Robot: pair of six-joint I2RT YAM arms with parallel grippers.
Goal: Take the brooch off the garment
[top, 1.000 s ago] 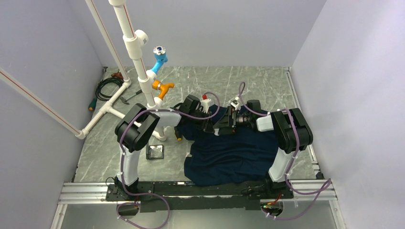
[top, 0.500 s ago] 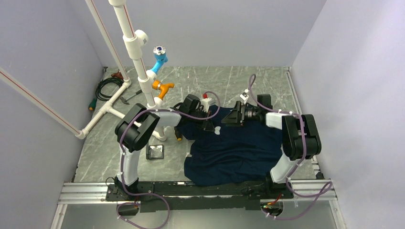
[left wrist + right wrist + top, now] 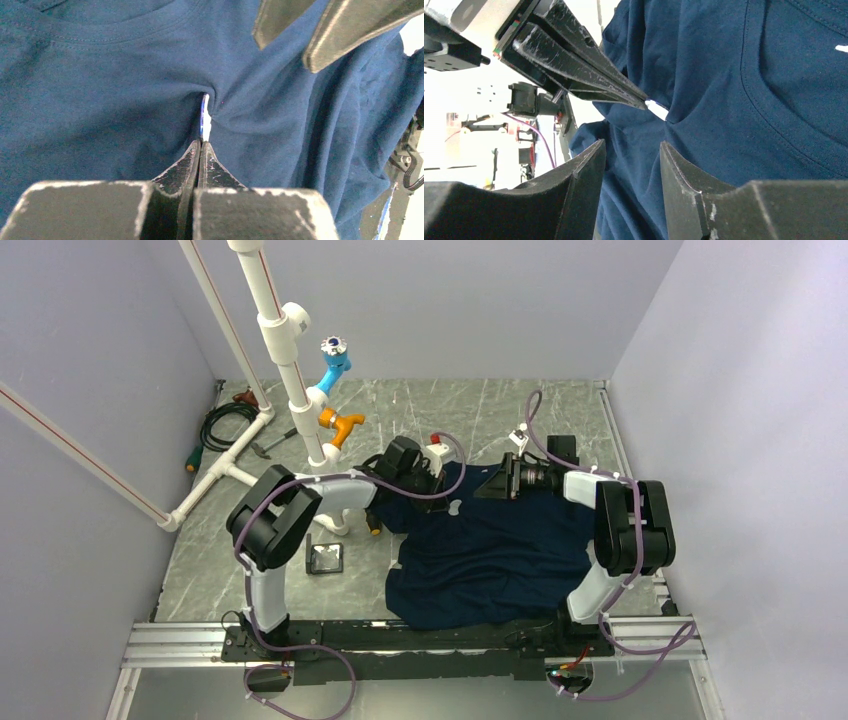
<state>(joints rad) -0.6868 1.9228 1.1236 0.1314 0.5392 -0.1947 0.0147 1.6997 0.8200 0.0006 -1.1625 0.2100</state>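
Pinching the brooch (image 3: 204,116) at its rim, the left gripper (image 3: 200,146) is clamped tight (disc seen edge-on, at 12 o'clock from the tips). The shirt (image 3: 100,100) puckers around the brooch, below the collar (image 3: 115,37). The right gripper (image 3: 632,144), jaws apart, hangs near at 1 o'clock.

- A white pipe frame (image 3: 285,350) is standing on the worktop (image 3: 480,405)
- A light-blue fitting (image 3: 333,365) and an orange fitting (image 3: 340,424) are sticking out from it
- A black cable (image 3: 225,423) is lying coiled
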